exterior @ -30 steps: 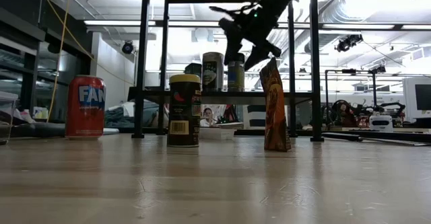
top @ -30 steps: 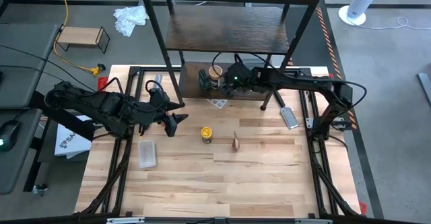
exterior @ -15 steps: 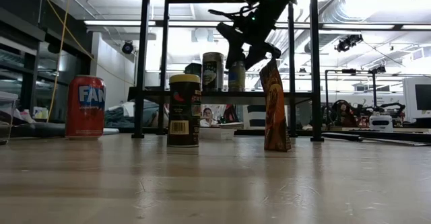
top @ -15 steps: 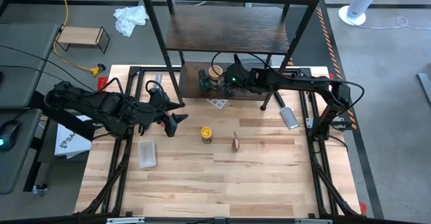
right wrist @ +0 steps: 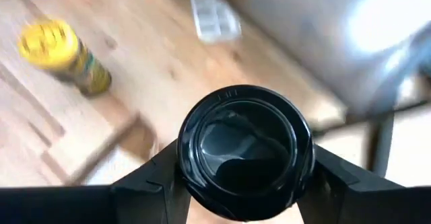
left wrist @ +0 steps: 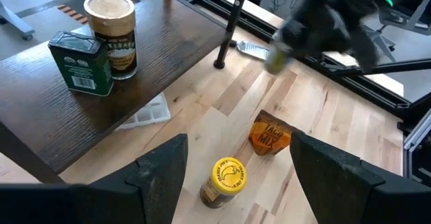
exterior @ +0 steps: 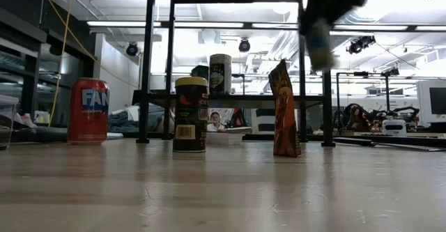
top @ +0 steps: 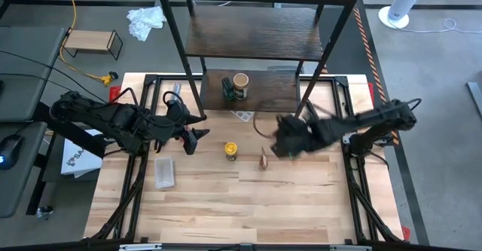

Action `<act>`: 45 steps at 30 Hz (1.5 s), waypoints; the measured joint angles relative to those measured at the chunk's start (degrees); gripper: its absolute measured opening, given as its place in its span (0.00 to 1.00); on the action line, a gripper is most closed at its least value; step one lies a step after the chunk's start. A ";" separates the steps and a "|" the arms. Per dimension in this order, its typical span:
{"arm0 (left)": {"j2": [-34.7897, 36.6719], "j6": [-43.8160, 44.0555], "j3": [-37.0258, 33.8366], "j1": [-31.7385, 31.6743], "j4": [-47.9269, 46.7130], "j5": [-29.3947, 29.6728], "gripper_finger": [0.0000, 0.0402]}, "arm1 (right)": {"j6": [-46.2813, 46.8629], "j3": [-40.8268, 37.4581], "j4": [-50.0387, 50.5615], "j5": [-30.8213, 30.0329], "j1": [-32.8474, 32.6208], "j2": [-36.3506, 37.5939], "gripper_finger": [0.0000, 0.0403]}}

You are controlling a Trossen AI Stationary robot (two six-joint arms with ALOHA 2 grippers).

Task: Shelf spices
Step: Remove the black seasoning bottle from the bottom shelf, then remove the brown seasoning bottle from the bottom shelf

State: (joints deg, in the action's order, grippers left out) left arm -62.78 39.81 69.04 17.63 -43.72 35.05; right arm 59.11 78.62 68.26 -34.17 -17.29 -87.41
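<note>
Got the right hand [top: 290, 142] clenched on a black-lidded jar [right wrist: 246, 150], up over the worktop [top: 226, 206] just right of the taco-mix pouch [top: 263, 159]. Nothing in the left hand [top: 192, 134], released, over the left side. Parked on the low board of the shelf [top: 279, 93]: tan-lidded jar [top: 240, 81] and green tin [top: 228, 90]. Out on the worktop: yellow-lidded jar [top: 231, 151]. Looks light, rigid, smooth-sided, probably slippery. Best pinched across the body just under the lid and kept upright.
</note>
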 joint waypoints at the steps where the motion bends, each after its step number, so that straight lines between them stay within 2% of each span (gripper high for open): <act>1: 0.00 -0.24 0.00 0.00 0.03 0.05 0.64 | 5.43 -2.28 0.05 -0.24 -2.90 0.04 0.47; 6: 0.00 -1.81 0.00 0.00 0.08 0.60 0.64 | 27.80 -16.07 -10.37 -1.42 -12.68 0.06 0.47; 8: 0.00 -2.44 0.00 0.00 0.10 0.64 0.64 | 32.18 -20.31 -15.23 -3.86 -13.57 0.01 0.47; 11: 0.00 -3.06 0.00 -0.02 0.37 0.81 0.64 | 33.39 -23.46 -19.23 -7.66 -13.47 0.01 0.47; 13: 0.00 -3.08 0.00 -0.04 0.34 0.81 0.64 | 32.01 -23.97 -19.32 -9.55 -13.00 0.04 0.47; 16: 0.00 -1.84 0.00 -0.04 0.32 0.78 0.64 | 28.14 -24.91 -20.71 -9.22 -11.96 0.08 0.48; 22: 0.00 -0.92 0.00 -0.04 0.34 0.58 0.64 | 23.40 -26.98 -28.69 -6.13 -10.57 0.08 0.59; 26: 0.00 -0.85 0.00 -0.04 0.31 0.57 0.64 | 19.51 -26.98 -31.86 -5.76 -9.81 0.08 0.63; 32: 0.00 -0.87 0.00 -0.04 0.31 0.62 0.64 | 18.80 -26.98 -31.65 0.22 -7.57 1.16 0.64; 34: 0.00 -0.92 0.00 -0.04 0.32 0.77 0.64 | 18.11 -26.98 -31.63 -0.63 -6.83 3.44 0.64; 38: 0.00 -0.94 0.00 -0.04 0.29 2.02 0.64 | 14.02 -26.98 -32.02 -6.40 -3.73 9.69 0.64; 41: -0.44 -0.12 0.03 -0.75 0.37 2.67 0.64 | 6.64 -26.98 -37.84 -7.39 0.73 13.89 0.64; 45: -2.33 -1.02 0.04 -4.12 0.33 -1.87 0.64 | -13.16 -26.96 -57.52 -0.12 8.46 14.57 0.64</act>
State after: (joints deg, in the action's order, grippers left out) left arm -65.12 38.79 69.08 13.50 -43.40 33.18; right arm 45.95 51.66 10.74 -34.29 -8.82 -72.84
